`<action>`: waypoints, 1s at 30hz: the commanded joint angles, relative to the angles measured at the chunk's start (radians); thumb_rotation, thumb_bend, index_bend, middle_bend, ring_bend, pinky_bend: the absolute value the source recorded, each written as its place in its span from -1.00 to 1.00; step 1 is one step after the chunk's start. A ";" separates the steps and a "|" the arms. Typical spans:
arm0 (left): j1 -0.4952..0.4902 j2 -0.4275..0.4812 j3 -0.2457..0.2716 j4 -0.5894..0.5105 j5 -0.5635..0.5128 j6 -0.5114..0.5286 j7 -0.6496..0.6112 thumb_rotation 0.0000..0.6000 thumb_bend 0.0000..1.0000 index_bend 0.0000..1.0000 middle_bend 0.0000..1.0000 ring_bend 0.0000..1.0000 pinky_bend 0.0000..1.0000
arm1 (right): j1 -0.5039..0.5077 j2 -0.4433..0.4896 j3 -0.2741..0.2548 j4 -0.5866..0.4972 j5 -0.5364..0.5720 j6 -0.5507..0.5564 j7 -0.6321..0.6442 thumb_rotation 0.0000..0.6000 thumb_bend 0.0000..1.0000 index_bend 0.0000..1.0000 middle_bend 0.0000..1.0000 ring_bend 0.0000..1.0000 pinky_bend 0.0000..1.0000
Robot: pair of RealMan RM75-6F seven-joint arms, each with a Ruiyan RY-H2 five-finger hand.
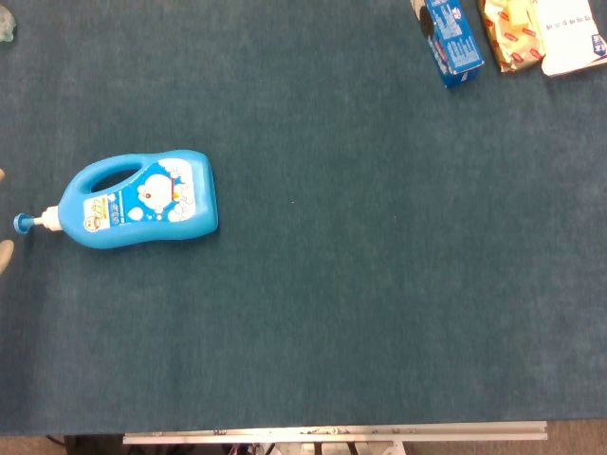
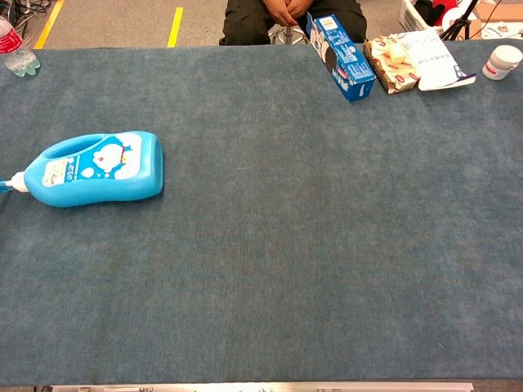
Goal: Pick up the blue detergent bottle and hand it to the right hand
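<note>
The blue detergent bottle (image 1: 137, 202) lies flat on its side at the left of the desk (image 1: 379, 284), pump nozzle pointing to the left edge and label facing up. Neither the left nor the right hand shows clearly, so I cannot say how they are set. Along the far edge sit a blue box (image 2: 340, 56), a snack packet (image 2: 391, 55) and a white jar (image 2: 501, 61).

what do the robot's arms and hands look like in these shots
Very little shows. At the left edge of the head view, two pale beige rounded tips, probably of the left hand, sit near the pump of the blue detergent bottle. No arm, cable or marking is visible. The right hand is in neither view, and the chest view shows no hand.
</note>
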 commanded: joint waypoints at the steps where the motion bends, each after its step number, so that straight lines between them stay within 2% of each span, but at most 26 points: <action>1: 0.001 0.001 0.001 -0.001 0.000 0.001 0.001 1.00 -0.51 -0.58 -0.72 -0.82 -0.78 | 0.001 0.000 0.000 0.002 0.001 -0.002 0.001 1.00 -0.71 -0.59 -0.42 -0.42 -0.56; 11: -0.017 0.015 0.002 -0.013 -0.004 -0.035 -0.014 1.00 -0.51 -0.58 -0.71 -0.82 -0.78 | 0.005 0.008 0.009 0.002 -0.007 0.005 0.017 1.00 -0.71 -0.59 -0.42 -0.42 -0.56; 21: -0.098 0.025 -0.012 -0.033 -0.057 -0.180 0.001 1.00 -0.51 -0.59 -0.70 -0.82 -0.78 | 0.032 0.031 0.028 -0.035 -0.022 -0.005 -0.010 1.00 -0.71 -0.59 -0.42 -0.42 -0.56; 30: -0.171 -0.043 -0.014 0.000 -0.050 -0.268 0.011 1.00 -0.51 -0.88 -0.77 -0.82 -0.78 | 0.048 0.021 0.031 -0.013 0.003 -0.040 -0.002 1.00 -0.71 -0.59 -0.42 -0.42 -0.56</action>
